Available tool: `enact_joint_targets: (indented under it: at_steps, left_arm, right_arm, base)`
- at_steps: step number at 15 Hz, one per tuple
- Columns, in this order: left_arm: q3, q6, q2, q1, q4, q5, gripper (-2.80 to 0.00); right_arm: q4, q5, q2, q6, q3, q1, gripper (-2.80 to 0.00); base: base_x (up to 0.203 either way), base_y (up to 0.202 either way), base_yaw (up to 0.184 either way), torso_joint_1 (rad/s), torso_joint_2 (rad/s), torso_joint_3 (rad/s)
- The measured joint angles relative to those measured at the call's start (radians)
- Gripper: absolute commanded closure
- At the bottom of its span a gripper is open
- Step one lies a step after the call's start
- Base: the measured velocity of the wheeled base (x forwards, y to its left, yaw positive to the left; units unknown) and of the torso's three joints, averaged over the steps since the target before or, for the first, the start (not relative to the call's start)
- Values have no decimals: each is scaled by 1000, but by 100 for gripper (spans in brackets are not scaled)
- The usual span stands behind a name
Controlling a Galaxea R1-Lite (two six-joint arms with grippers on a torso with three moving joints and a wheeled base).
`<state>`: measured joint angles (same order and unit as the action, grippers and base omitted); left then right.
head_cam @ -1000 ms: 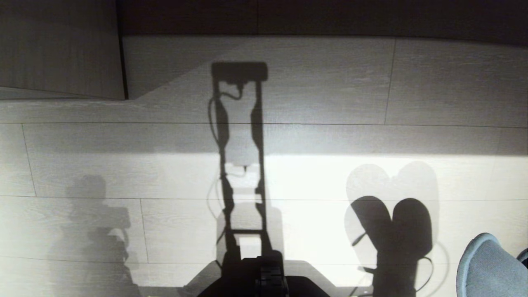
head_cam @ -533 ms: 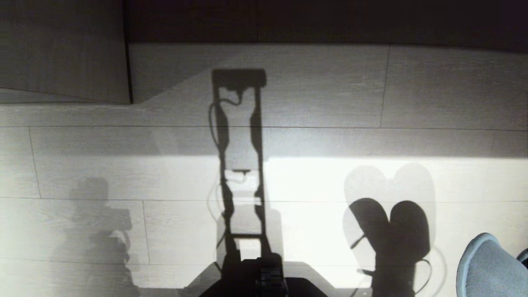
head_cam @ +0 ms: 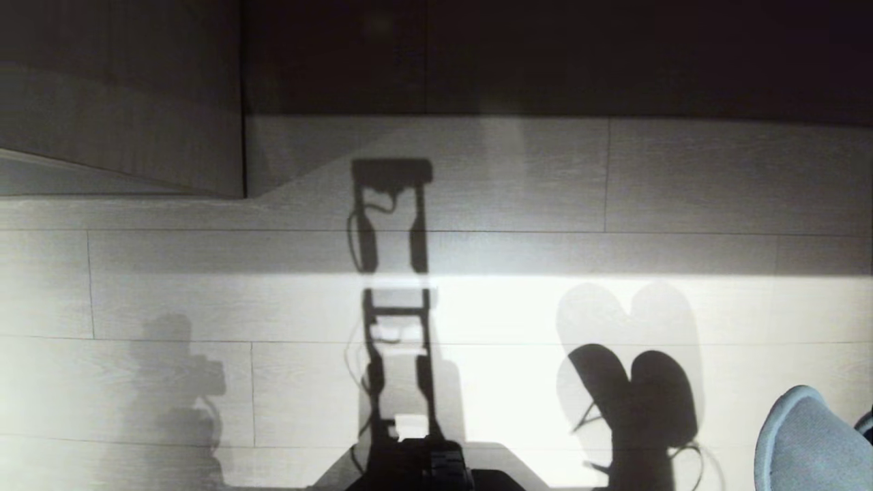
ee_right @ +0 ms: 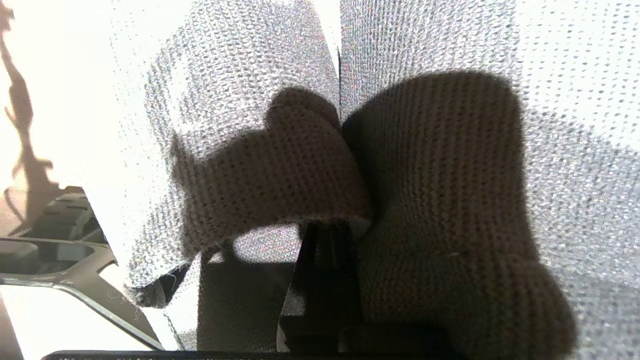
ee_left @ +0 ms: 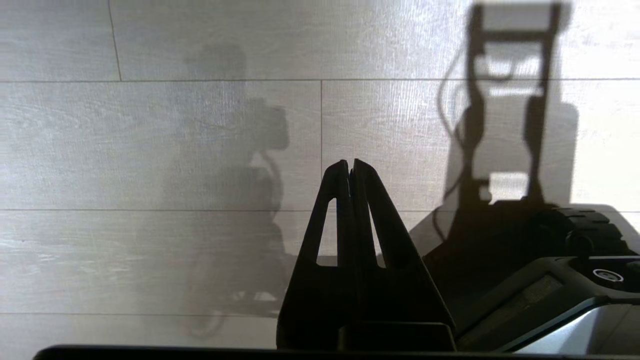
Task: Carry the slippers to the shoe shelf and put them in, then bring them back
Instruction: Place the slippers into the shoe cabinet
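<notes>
Head view: pale plank floor (head_cam: pixel 682 170), strong shadows; right hand (ee_right: pixel 325 235) seemingly clamps slippers (ee_right: pixel 440 165); left hand (ee_left: pixel 350 167) together.

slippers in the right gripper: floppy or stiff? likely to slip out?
Probably soft: the slippers are knitted fabric, and the pair bunches where the right gripper pinches it. Likely light, since one shut pinch carries both. The coarse weave should grip rather than slide.

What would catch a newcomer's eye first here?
The sharp shadows on the pale plank floor: the robot's tall frame at centre and a heart-shaped pair of slippers to its right. In the right wrist view, the right claw is shut on the knitted slippers, filling the frame.
</notes>
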<state>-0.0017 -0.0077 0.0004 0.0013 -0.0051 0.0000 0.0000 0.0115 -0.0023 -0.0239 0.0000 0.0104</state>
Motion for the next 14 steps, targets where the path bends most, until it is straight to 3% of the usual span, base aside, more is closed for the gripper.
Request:
enact_joint_targets:
  at_steps: [14]
  left_arm:
    - [0,2,0,0,1,0,0]
  right_arm:
    - [0,1,0,0,0,0,0]
  base:
    - [0,0,0,2,3,204]
